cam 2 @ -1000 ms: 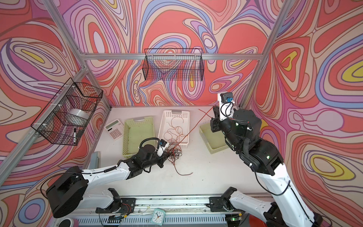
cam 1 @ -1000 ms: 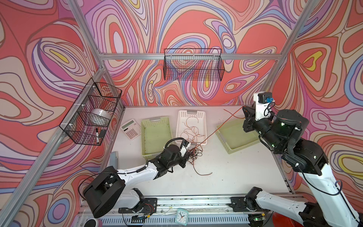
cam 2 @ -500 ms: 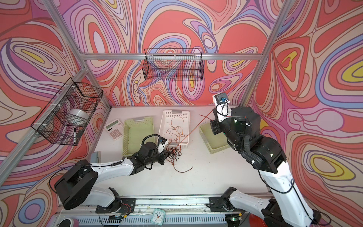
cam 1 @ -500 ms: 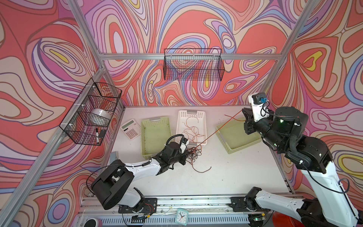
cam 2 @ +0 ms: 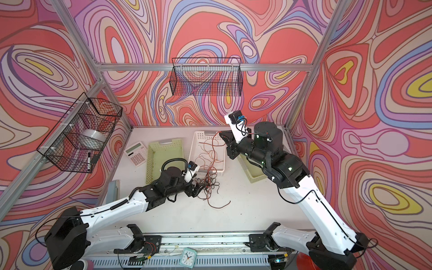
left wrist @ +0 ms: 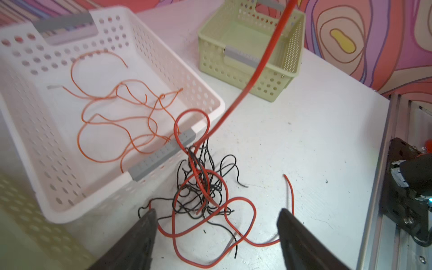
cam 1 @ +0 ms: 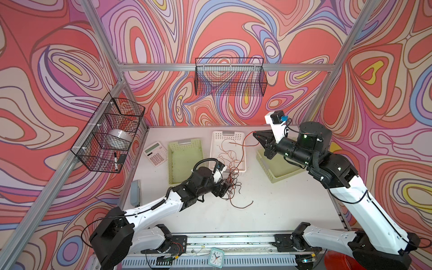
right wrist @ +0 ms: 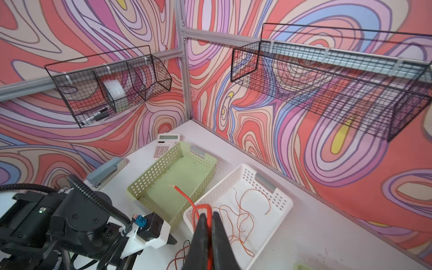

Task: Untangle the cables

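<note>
The right end effector (right wrist: 208, 214) grips the red cable (right wrist: 182, 196) above the white basket (cam 1: 214, 149) (presumably to draw it out); the left end effector (left wrist: 217, 211), jaws spread, straddles the tangle (left wrist: 201, 187).

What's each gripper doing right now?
Left gripper: open, holding nothing, jaws either side of the tangle of thin black and red wires.
Right gripper: closed on the thick red wire.

left→right: calculator (cam 1: 155, 153), left bin (cam 1: 184, 161), mid bin (cam 1: 217, 136), right bin (cam 1: 279, 171) | tangle (cam 1: 230, 184) before mid bin, cables (cam 1: 228, 152) in it
</note>
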You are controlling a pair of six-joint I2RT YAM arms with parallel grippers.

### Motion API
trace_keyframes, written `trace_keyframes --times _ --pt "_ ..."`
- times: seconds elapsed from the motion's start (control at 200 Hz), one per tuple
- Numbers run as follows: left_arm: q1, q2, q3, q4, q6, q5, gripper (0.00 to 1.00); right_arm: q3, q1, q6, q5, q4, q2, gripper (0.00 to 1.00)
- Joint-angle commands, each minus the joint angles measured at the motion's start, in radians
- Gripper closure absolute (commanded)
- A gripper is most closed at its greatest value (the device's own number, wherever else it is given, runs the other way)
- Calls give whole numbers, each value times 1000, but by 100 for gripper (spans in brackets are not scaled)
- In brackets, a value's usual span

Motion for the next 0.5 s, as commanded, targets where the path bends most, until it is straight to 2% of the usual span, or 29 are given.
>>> trace_keyframes --times 0.0,0.16,0.24,0.285,0.34,0.436,0.481,0.496 --pt "-5 -21 63 -25 62 -20 0 -25 -6 26 -91 81 -5 100" --pt "-3 88 167 17 85 -86 0 -24 -6 23 -114 83 -8 100" --pt "5 179 244 21 78 -31 1 -22 -5 16 -123 74 -15 100" --pt "7 223 277 30 67 -14 7 -20 -6 12 -122 68 -20 100" --pt "7 257 318 38 65 9 23 -23 -6 9 -120 63 -28 100" --pt "7 264 350 60 44 31 79 -53 -6 4 -66 73 -69 100" --pt "7 248 350 72 43 24 99 -92 -6 -7 -39 95 -105 100" --pt "7 240 352 74 44 25 100 -108 -6 -9 -28 101 -119 96"
